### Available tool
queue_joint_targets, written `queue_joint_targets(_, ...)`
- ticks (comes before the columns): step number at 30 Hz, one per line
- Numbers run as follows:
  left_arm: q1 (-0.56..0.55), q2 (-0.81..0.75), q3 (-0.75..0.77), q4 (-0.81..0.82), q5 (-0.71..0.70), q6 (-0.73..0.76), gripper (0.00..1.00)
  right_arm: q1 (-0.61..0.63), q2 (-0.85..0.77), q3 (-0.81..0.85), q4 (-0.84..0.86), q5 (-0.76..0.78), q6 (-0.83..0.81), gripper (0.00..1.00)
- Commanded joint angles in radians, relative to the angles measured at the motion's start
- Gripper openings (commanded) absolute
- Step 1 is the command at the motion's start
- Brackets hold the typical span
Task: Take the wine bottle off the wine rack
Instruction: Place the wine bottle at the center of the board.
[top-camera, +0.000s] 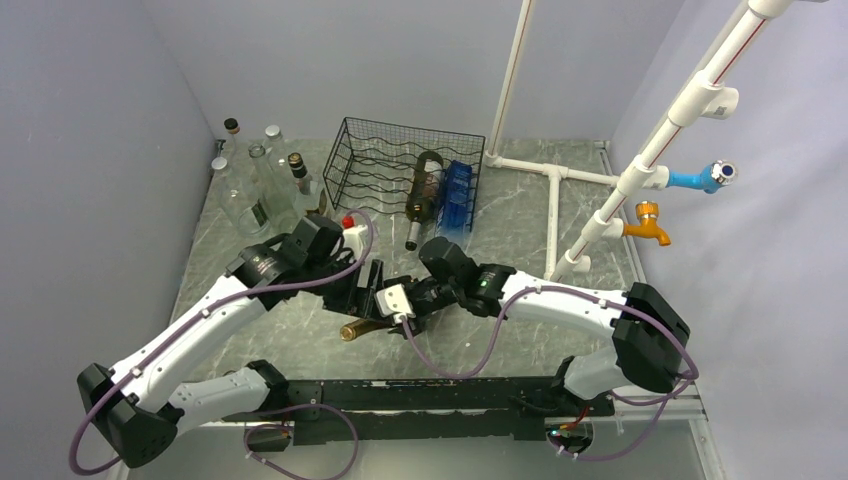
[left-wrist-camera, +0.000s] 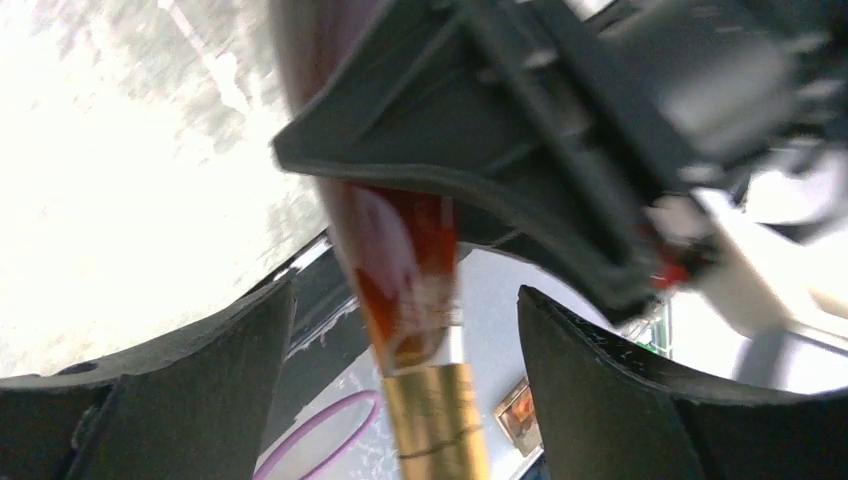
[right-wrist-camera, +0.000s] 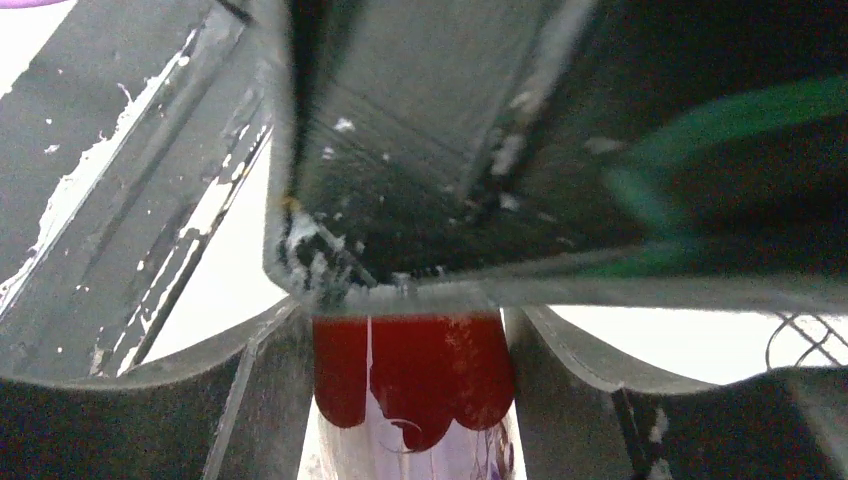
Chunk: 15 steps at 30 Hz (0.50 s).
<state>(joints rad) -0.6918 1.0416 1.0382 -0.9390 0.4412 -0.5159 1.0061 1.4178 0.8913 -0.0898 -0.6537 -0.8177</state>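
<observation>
The wine bottle (top-camera: 362, 328), dark red glass with a gold foil neck, is off the black wire wine rack (top-camera: 372, 150) and hangs level above the table between the two arms. My right gripper (top-camera: 405, 305) is shut on its body; in the right wrist view both fingers press the red glass (right-wrist-camera: 420, 370) at the gripper (right-wrist-camera: 405, 315). My left gripper (top-camera: 370, 290) is open around the neck. In the left wrist view its fingers (left-wrist-camera: 215, 380) stand clear of the bottle (left-wrist-camera: 400, 260) on both sides of the gripper (left-wrist-camera: 405, 295).
A second dark bottle (top-camera: 425, 188) and a blue crate-like object (top-camera: 456, 195) lie in the rack. Several clear glass bottles (top-camera: 255, 180) stand at the back left, and a small white red-capped bottle (top-camera: 352, 236) is beside the left arm. A white pipe frame (top-camera: 560, 190) with blue and orange taps is on the right.
</observation>
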Motion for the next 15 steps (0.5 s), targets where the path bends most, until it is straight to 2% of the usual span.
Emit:
queue_joint_targets(1,-0.015,-0.079,0.072,0.182,0.049,-0.017,0.9,-0.025,-0.009,0.026,-0.046,-0.005,0.067,0.1)
queue_joint_targets(9,-0.014,-0.1,0.03,0.255,0.04,-0.046,0.93,-0.052,-0.002,0.022,-0.036,-0.044,0.099,0.09)
queue_joint_targets(15,-0.014,-0.101,-0.028,0.256,-0.013,-0.045,0.93,-0.055,0.038,0.02,-0.013,0.008,0.117,0.08)
